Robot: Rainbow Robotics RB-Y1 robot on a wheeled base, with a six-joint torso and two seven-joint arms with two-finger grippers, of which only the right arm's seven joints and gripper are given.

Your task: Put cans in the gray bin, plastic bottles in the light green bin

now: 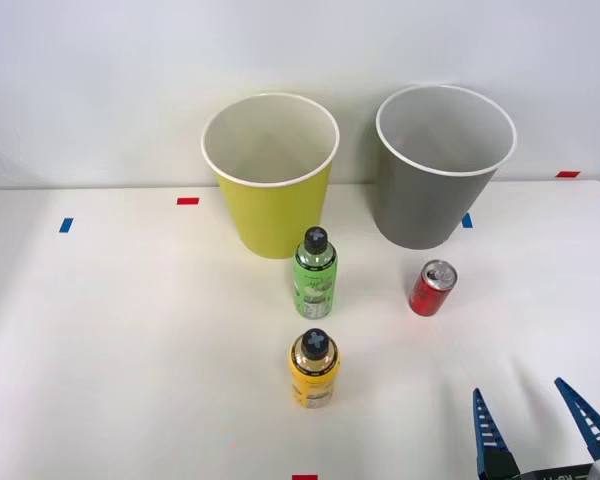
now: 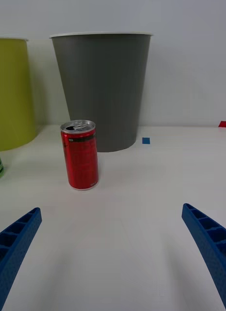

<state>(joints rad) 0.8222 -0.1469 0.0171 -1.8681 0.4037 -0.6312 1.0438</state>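
Note:
A red can (image 1: 433,288) (image 2: 79,154) stands upright on the white table, just in front of the gray bin (image 1: 444,170) (image 2: 102,87). The light green bin (image 1: 271,176) (image 2: 13,92) stands to the gray bin's left. In front of it a green plastic bottle (image 1: 316,274) stands upright, and a yellow plastic bottle (image 1: 314,370) stands nearer me. My right gripper (image 1: 533,420) (image 2: 113,248) is open and empty near the table's front right edge, well short of the red can.
Small red tape marks (image 1: 187,201) and blue tape marks (image 1: 66,225) lie on the white table (image 1: 130,350). A pale wall stands right behind the bins. Bare table lies between my gripper and the can.

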